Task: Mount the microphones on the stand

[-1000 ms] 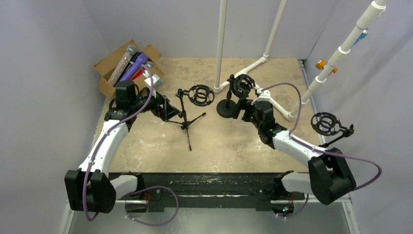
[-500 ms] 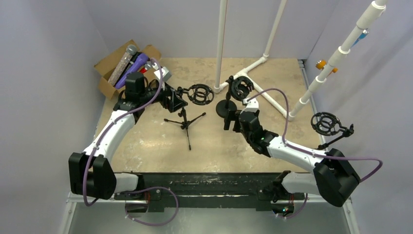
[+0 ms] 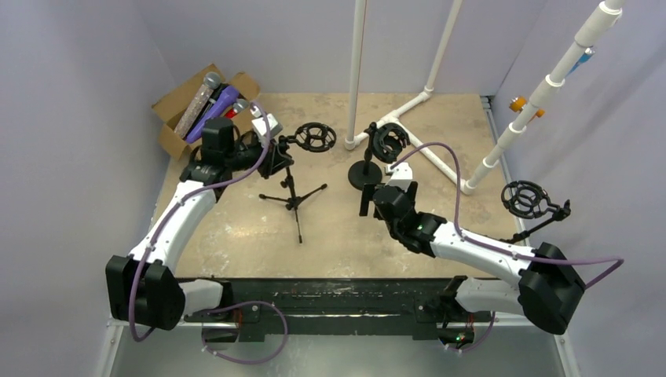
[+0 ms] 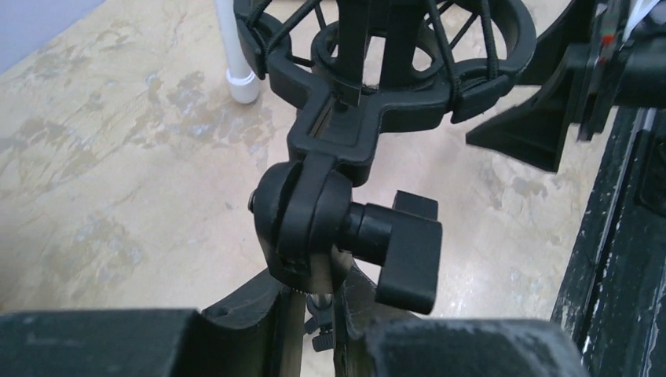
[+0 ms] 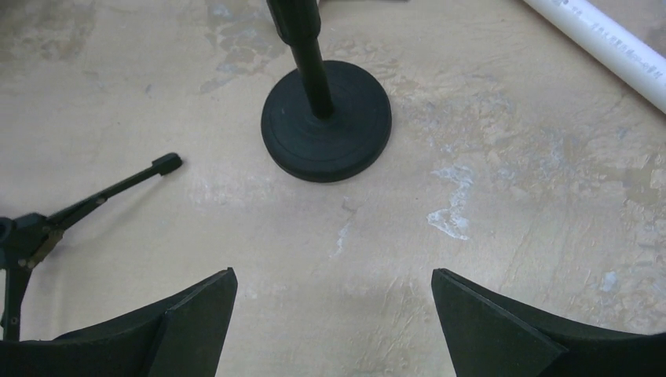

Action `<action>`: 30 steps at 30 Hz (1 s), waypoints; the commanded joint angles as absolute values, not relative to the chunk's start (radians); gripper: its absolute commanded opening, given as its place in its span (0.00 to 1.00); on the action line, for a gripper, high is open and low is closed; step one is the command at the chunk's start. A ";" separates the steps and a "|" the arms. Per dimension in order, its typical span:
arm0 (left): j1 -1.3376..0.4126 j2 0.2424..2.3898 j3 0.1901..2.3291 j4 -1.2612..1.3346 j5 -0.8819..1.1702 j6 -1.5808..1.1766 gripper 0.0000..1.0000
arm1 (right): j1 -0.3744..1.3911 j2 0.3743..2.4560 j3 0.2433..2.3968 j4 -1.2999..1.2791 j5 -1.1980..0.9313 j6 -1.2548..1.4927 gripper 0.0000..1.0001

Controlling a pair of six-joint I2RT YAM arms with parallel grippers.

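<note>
Several mics (image 3: 214, 106) lie in the box (image 3: 171, 100) at the table's (image 3: 353, 236) far-left corner; my left jaws pinch the pole of the tripod stand (image 4: 310, 228), my right jaws hang wide open by the round stand (image 5: 326, 118).

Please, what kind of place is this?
Probably a robot test cell rather than a studio: plain walls enclose a table, a white pipe frame stands on it, and microphones lie in a cardboard box near a tripod stand.
</note>
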State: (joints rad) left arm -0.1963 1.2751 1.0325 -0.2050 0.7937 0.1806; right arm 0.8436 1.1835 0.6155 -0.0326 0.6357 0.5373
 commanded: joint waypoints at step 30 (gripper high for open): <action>0.669 1.076 1.039 -0.686 0.689 0.658 0.02 | 0.910 1.298 1.093 -0.691 0.854 0.852 0.99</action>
State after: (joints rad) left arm 0.6487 1.0561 1.0298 -0.6518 0.7765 0.6033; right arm 0.8719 1.3613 1.0374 -0.5400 0.8177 0.8108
